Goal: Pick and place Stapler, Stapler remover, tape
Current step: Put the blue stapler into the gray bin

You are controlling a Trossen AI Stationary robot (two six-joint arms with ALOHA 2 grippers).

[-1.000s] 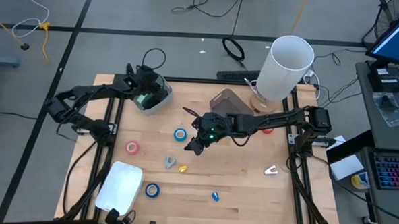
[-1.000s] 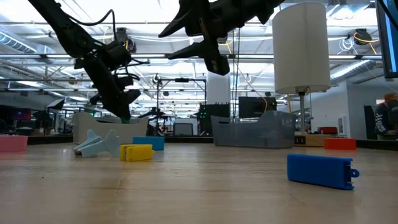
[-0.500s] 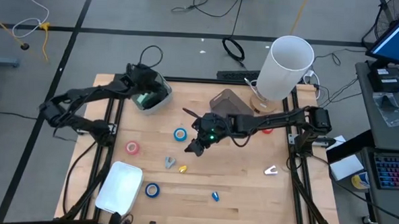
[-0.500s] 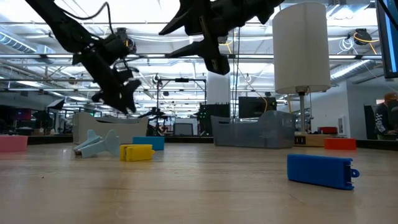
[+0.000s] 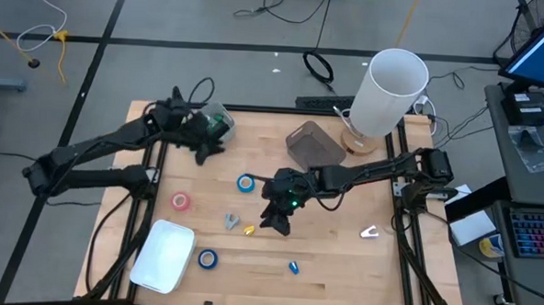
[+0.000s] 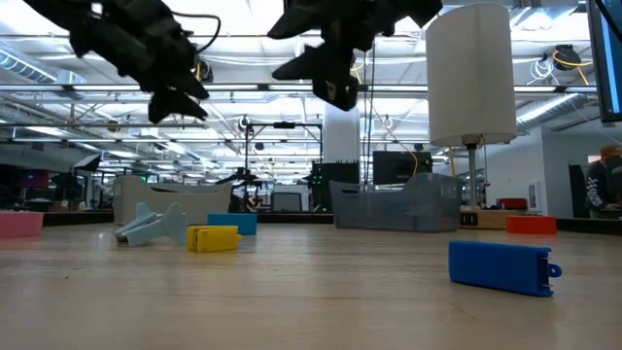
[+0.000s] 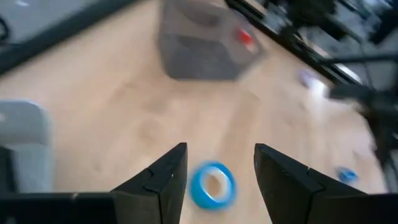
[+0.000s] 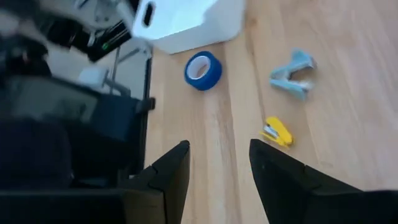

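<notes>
My left gripper (image 5: 209, 144) (image 7: 221, 149) hangs open above the table beside the clear bin (image 5: 216, 121), with a light blue tape roll (image 7: 212, 185) (image 5: 245, 183) showing between its fingers far below. My right gripper (image 5: 276, 217) (image 8: 219, 144) is open and raised over the table's middle, just right of the yellow stapler (image 5: 248, 230) (image 8: 277, 132) and the grey-blue stapler remover (image 5: 230, 221) (image 8: 295, 73). A pink tape roll (image 5: 180, 201), a dark blue tape roll (image 5: 208, 258) (image 8: 203, 70), a blue stapler (image 5: 293, 266) (image 6: 501, 266) and a white stapler remover (image 5: 370, 232) lie flat on the wood.
A white bin (image 5: 162, 255) sits at the near left, a grey bin (image 5: 307, 145) at the far middle, and a tall white cylinder (image 5: 394, 89) at the far right corner. A red object (image 5: 366, 179) lies partly under the right arm. Bare wood stretches along the near right.
My left gripper has lifted away from over the clear bin and swung out toward the table's middle, turning to face the light blue tape. My right gripper has moved toward the near edge, closer to the yellow stapler. The objects on the table have stayed put.
</notes>
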